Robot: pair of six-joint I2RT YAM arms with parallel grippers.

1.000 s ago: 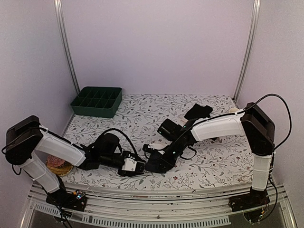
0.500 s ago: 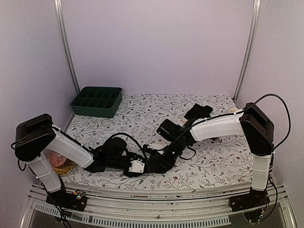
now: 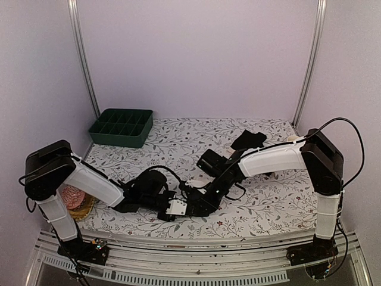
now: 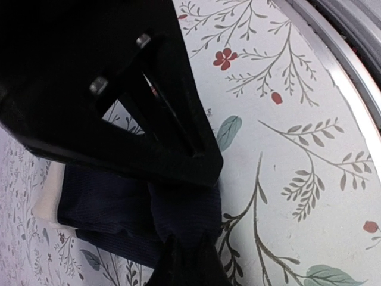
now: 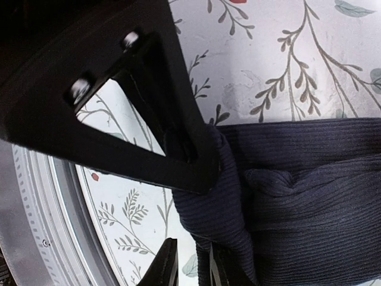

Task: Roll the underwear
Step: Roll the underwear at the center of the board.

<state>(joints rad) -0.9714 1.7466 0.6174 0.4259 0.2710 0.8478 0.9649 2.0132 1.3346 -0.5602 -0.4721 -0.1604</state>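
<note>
A dark navy ribbed underwear lies bunched near the table's front edge, between my two grippers; it also shows in the right wrist view. My left gripper comes from the left and its jaws close on a fold of that underwear. My right gripper comes from the right, with the cloth wrapped round its upper finger and pinched. In the top view the garment is mostly hidden under the grippers. Another black underwear lies at the back right.
A dark green compartment tray stands at the back left. A pink knitted ball sits in a small basket at the left edge. The table's metal front rim runs close to both grippers.
My left arm has moved right along the front edge until its gripper meets the right gripper at the underwear. The right arm has barely moved.
</note>
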